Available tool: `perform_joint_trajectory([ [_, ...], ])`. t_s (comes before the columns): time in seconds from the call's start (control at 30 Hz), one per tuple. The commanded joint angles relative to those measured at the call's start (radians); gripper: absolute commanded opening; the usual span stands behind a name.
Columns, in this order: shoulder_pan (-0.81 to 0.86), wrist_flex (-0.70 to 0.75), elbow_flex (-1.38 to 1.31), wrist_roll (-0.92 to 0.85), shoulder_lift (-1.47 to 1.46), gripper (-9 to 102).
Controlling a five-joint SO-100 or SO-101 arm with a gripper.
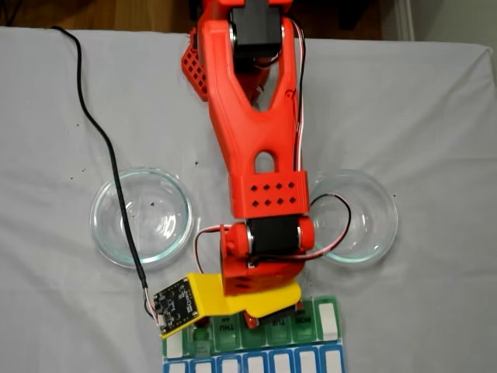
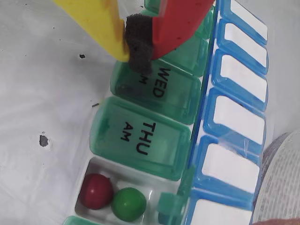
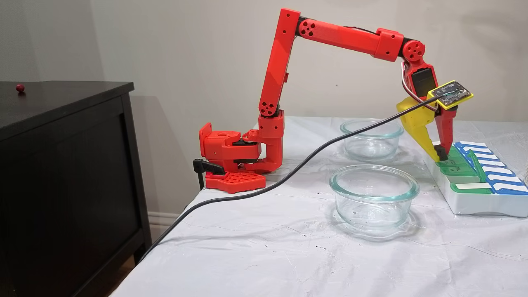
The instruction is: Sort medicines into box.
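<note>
The box (image 2: 164, 140) is a pill organizer with a row of green lids marked WED and THU AM beside a blue row with white labels. One green compartment stands open and holds two medicines, a dark red ball (image 2: 96, 191) and a green ball (image 2: 128, 204). My gripper (image 2: 138, 51) is shut, its yellow and red fingers pressed together at a black foam pad just above the WED lid, with nothing seen between them. From the side, the gripper (image 3: 440, 156) tips are just above the box (image 3: 474, 204). From above, the arm covers part of the box (image 1: 311, 353).
Two clear glass dishes sit on the white cloth, one nearer (image 3: 373, 198) and one farther (image 3: 371, 140), and both look empty. A black cable (image 3: 288, 175) runs across the table to the wrist. A small red ball (image 3: 20, 87) lies on the dark cabinet at left.
</note>
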Motion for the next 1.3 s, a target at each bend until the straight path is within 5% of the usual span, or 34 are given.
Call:
perform_joint_trajectory([
  [0.0, 0.043, -0.107, 0.038, -0.032, 0.247, 0],
  [0.3, 0.129, -0.299, 0.181, -0.051, 0.476, 0],
  [0.7, 0.221, -0.580, 0.245, -0.078, 0.344, 0],
  [0.97, 0.199, -0.572, 0.199, -0.121, 0.212, 0],
  [1.27, 0.175, -0.356, 0.034, -0.129, 0.089, 0],
])
